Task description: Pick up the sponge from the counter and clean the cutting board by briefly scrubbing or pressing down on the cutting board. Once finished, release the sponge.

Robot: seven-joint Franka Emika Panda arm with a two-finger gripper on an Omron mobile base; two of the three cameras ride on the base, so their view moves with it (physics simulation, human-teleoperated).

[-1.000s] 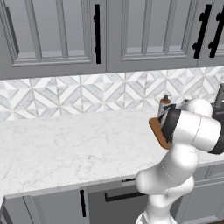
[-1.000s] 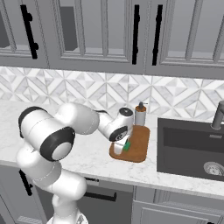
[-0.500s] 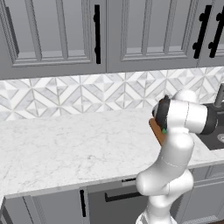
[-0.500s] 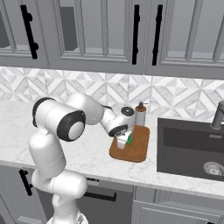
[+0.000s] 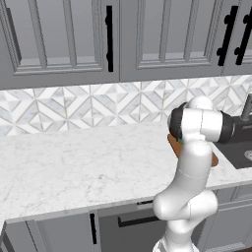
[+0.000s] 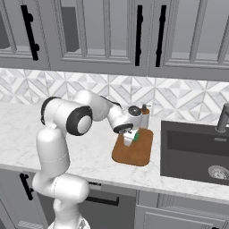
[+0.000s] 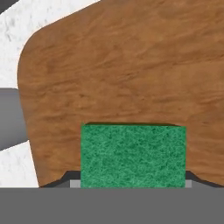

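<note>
Grey cabinets and a diamond-tiled backsplash are standing behind the white marble table (image 6: 89, 156), with a dark sink (image 6: 197, 152) sitting well off to one side of the jaws. The white arm (image 6: 67, 120) is reaching out over the table, bending down toward the work. Directly beneath the jaws the cutting board (image 6: 134, 150) is lying flat on the table, its rounded corner and a strip of marble showing beyond it in the hand view. A small bottle (image 6: 144, 117) is standing just behind the jaws, near the board's far edge. The gripper (image 6: 129, 139) is pointing down at the board, and its jaws are clamped on the sponge (image 7: 133, 155), whose green face is sitting between them and facing away from the wood. Whether the sponge is actually pressing on the board or hanging just above it is hard to judge from here; it appears to be at or very near the surface.

The risks from here are looking modest: pushing down too hard could be shoving the thin board across the slick marble, a wide scrubbing stroke could be knocking the bottle over, and opening the jaws while off-centre could be dropping the sponge past the board's edge.
</note>
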